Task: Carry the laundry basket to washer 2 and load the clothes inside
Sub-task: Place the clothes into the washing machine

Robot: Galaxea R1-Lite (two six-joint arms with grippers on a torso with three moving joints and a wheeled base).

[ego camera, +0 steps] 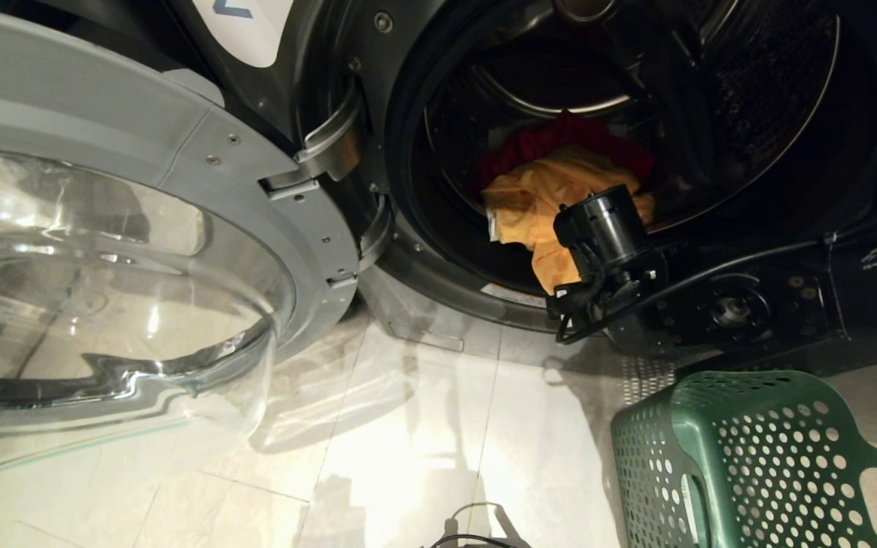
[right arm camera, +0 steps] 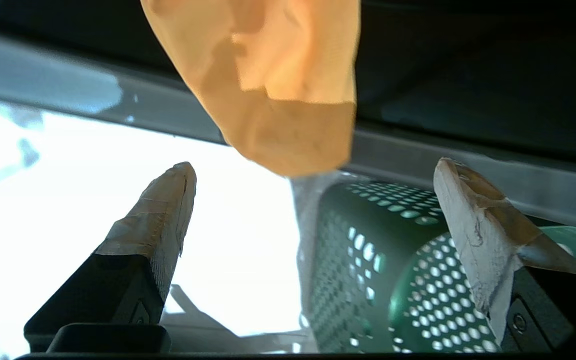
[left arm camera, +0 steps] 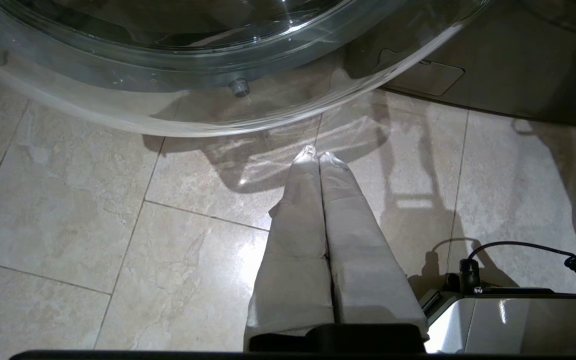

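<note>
The right gripper (right arm camera: 313, 170) is empty, its two taped fingers (right arm camera: 168, 200) spread wide. In the head view the right arm reaches in from the right and the wrist sits at the lower lip of the washer's opening, just in front of the clothes.

A flap of the yellow-orange garment (right arm camera: 278, 85) hangs over the door sill, near the open fingers but not between them. In the head view it (ego camera: 553, 194) lies on top of a red garment (ego camera: 560, 144) in the drum, with its lower corner draped outward across the rubber seal. A white garment edge is barely visible beside it.

Judgement: the load is inside except for this trailing flap. The flap's long axis runs from the drum outward and downward over the sill, so the next move calls for pushing or lifting it inward before the door (ego camera: 141, 251) is closed.

The washer (ego camera: 377, 84) stands open, its door swung to the robot's left. The green laundry basket (ego camera: 758, 457) stands upright on the floor (ego camera: 423, 426), below and right of the opening.

The left gripper (left arm camera: 318, 152) is closed, parked over the floor tiles beneath the door glass. The right arm is the nearer one.
</note>
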